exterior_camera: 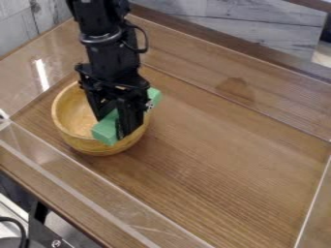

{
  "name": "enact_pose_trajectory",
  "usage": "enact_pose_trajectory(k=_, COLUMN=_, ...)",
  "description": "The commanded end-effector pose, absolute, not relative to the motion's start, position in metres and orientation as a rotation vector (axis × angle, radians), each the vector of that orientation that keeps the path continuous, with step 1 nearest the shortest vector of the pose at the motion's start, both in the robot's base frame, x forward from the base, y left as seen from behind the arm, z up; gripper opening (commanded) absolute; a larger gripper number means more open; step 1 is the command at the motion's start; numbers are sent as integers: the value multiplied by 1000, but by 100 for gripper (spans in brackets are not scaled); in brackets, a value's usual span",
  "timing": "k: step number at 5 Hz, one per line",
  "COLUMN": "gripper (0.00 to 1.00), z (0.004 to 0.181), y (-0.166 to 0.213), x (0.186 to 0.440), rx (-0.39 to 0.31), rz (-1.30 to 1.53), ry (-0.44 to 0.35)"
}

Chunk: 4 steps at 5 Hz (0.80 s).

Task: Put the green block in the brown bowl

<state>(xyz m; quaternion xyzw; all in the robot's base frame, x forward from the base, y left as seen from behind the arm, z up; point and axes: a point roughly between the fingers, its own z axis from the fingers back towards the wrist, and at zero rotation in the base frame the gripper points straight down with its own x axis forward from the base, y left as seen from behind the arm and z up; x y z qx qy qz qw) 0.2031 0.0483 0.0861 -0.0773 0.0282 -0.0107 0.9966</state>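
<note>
The gripper point(119, 114) points straight down with its black fingers closed on the green block point(119, 124), which sits pinched between them. The block is a matte bright green bar with flat faces; its long axis runs on a slant, its lower end down near the gripper tips and its upper end poking out to the right of the fingers. Directly beneath and around the tips lies the brown bowl point(72, 121), a round thick-walled wooden dish with visible grain and a paler inside. The block's lower end appears above the bowl's near rim, hiding part of it. All that seems left is to release it inside the bowl.
</note>
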Motion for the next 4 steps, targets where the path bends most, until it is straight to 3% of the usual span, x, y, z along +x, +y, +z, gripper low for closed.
enact_pose_trajectory(k=1, gripper=0, z=94, y=53, x=212, rx=-144, rz=-16, ry=18)
enact_pose_trajectory(k=4, gripper=0, z=93, y=53, x=220, rx=-154, rz=-11, ry=20)
